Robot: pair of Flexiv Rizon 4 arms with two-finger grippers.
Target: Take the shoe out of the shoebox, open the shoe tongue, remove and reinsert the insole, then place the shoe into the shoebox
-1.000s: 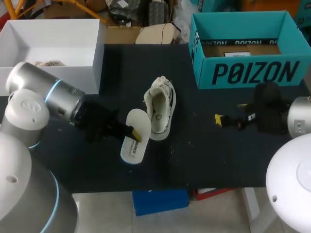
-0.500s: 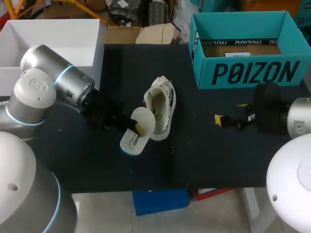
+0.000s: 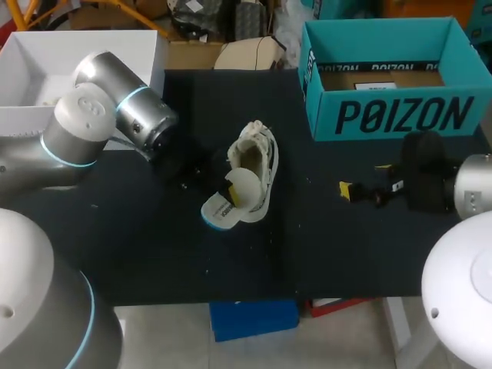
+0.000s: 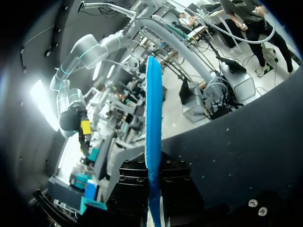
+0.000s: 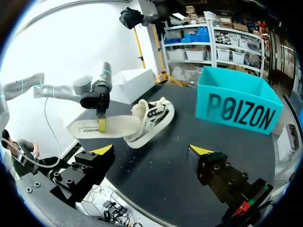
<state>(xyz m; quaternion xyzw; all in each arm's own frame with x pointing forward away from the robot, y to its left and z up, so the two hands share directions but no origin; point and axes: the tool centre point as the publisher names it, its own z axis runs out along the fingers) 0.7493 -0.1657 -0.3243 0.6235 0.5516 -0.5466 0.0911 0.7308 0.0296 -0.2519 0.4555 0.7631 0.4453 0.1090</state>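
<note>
Insole (image 3: 219, 212), flat, blue-edged, pinched in left hand (image 3: 230, 197), tip at white shoe (image 3: 260, 163) opening; right hand (image 5: 151, 150) spread.

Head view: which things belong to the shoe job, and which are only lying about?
Job: white shoe, insole in the left hand, teal shoebox, open white box far left, open right hand.
Lying about: blue box on the floor.

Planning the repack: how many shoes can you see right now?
1. The shoe stands upright mid-table, the insole in the left gripper at its opening. Another may be hidden inside the shoebox.
</note>
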